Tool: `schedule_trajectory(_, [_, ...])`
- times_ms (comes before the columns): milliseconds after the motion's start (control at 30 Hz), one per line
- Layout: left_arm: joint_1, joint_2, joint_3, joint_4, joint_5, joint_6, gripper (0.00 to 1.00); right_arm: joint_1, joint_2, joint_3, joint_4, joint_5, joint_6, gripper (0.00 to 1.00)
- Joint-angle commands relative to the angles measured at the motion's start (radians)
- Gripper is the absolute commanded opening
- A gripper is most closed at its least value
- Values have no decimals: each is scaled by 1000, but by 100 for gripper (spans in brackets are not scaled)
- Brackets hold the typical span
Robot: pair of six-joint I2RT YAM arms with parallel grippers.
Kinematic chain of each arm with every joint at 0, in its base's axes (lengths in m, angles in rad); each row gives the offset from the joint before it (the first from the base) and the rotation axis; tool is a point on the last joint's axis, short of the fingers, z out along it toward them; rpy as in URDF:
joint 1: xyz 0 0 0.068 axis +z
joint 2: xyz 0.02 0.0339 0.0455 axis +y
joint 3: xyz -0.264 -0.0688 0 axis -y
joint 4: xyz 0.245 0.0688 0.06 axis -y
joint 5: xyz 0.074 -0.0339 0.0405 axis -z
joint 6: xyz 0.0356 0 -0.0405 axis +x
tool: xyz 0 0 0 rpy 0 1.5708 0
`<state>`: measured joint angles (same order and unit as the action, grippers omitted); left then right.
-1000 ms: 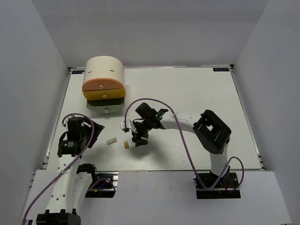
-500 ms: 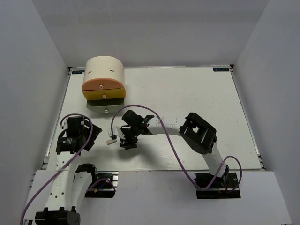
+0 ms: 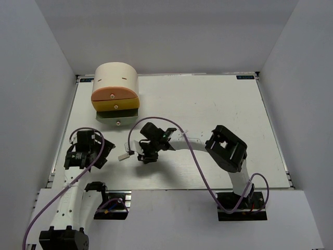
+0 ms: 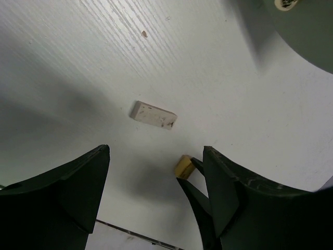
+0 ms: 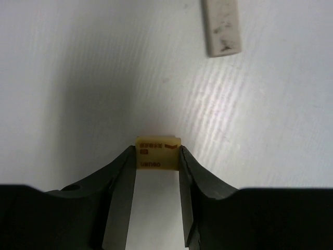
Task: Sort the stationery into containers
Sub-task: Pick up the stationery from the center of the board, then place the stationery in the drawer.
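A small tan block [image 5: 157,153] with printed lettering sits between the fingertips of my right gripper [image 5: 157,151], and both pads press against its sides. It is at table level; whether it touches the surface I cannot tell. The left wrist view shows the same tan block [image 4: 183,165] pinched by the right fingers [image 4: 193,186]. A flat grey block [image 5: 222,26] lies on the table just beyond it, also visible as a grey block [image 3: 124,156] from above. My left gripper [image 4: 156,151] hangs open above the grey block [image 4: 153,114], holding nothing. The cream drum container [image 3: 115,86] stands at the far left.
Orange, yellow and green half-round trays are stacked at the drum's front, the green tray [image 3: 118,117] lowest and sticking out furthest; its edge [image 4: 307,31] shows in the left wrist view. White walls enclose the table. The right arm's purple cable [image 3: 195,156] loops over the middle.
My right gripper moved left to the tan block and its jaws closed onto it. The left arm shifted only slightly and stayed open.
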<state>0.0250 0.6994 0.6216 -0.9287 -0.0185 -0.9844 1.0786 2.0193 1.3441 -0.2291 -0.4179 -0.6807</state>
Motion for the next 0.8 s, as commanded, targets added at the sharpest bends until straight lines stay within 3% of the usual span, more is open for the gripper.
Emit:
schedule_trajectory(0, [7, 26, -46, 59, 57, -7, 82, -31, -106, 6, 2, 16, 13, 23])
schedule_trajectory(233, [-4, 117, -94, 143, 118, -28, 82, -114, -142, 156, 36, 94, -26, 23])
schedule_trajectory(767, [-4, 118, -148, 189, 138, -56, 81, -192, 58, 394, 287, 174, -175, 25])
